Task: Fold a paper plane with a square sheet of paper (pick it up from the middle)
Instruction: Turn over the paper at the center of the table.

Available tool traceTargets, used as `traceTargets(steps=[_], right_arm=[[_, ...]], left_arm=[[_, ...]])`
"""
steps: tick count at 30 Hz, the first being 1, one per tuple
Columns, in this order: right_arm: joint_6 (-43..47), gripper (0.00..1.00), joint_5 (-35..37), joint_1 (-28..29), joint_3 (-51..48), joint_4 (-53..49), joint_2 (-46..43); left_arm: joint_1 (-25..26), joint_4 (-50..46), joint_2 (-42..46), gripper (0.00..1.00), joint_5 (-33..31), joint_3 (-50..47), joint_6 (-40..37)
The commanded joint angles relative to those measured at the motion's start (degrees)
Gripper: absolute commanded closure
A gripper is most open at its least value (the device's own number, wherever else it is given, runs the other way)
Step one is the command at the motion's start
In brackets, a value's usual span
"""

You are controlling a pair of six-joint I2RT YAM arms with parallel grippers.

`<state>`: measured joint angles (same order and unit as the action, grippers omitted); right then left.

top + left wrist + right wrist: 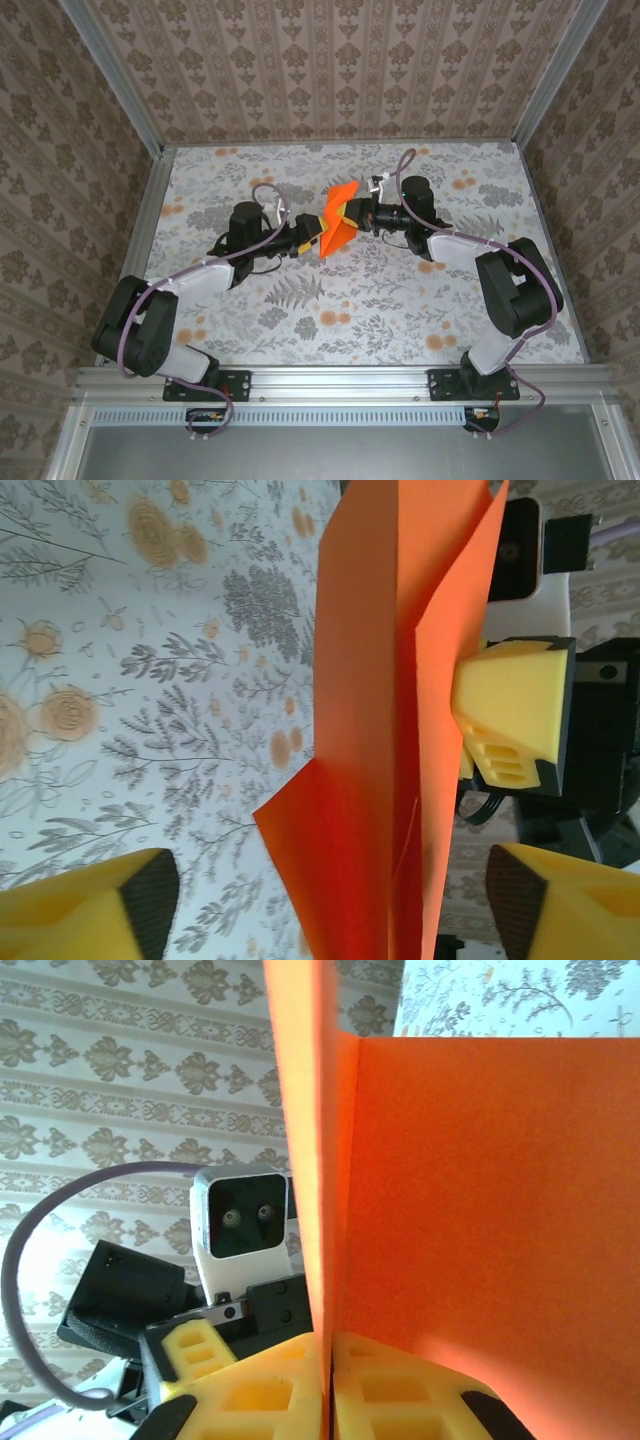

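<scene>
The square sheet of paper (338, 222) is bright orange, creased into a folded shape, and hangs upright above the table's middle between both arms. My right gripper (354, 216) is shut on it; in the right wrist view its yellow fingers (260, 1390) press together on the sheet's edge (480, 1210). My left gripper (316, 240) faces it from the left and stands open. In the left wrist view the folded sheet (380, 730) hangs between the wide-apart left fingers (90, 910), touching neither. The right gripper's fingers (510, 715) clamp the sheet's right side there.
The floral tablecloth (300, 310) covers the table, enclosed by patterned walls and an aluminium frame (150, 200). The left arm's wrist camera (243, 1222) sits close behind the paper. Both arms crowd the table's centre.
</scene>
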<state>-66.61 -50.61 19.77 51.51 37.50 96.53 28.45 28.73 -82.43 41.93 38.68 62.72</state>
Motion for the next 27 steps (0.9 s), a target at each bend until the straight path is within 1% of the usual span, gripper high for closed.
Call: traceTargets(steps=[1, 3, 9, 20, 25, 27], right_arm=[[-4.0, 0.91, -3.3, 0.3, 1.4, 5.1, 0.2], [-5.4, 0.91, -3.7, 0.3, 1.3, 6.7, 0.7], [-7.3, 0.91, -4.0, 0.3, 0.7, 9.7, 2.6], [-6.5, 0.89, -3.6, 0.2, 0.5, 8.6, 4.0], [-5.3, 0.83, -3.5, -0.3, 0.6, 6.6, 3.6], [-3.7, 0.78, -3.5, -0.7, 0.8, 4.3, 2.7]], left_arm=[[0.1, 5.3, 0.4, 0.28, 1.9, 1.7, 1.2], [0.4, 7.3, -0.2, 0.35, 2.3, 1.9, 2.2], [0.9, 10.3, -1.4, 0.48, 2.4, 2.8, 4.0], [0.9, 8.8, -1.5, 0.76, 1.7, 2.9, 3.3], [0.9, 7.4, -1.6, 0.87, 1.3, 3.1, 2.3], [0.9, 5.7, -1.4, 0.91, 0.9, 3.4, 1.4]])
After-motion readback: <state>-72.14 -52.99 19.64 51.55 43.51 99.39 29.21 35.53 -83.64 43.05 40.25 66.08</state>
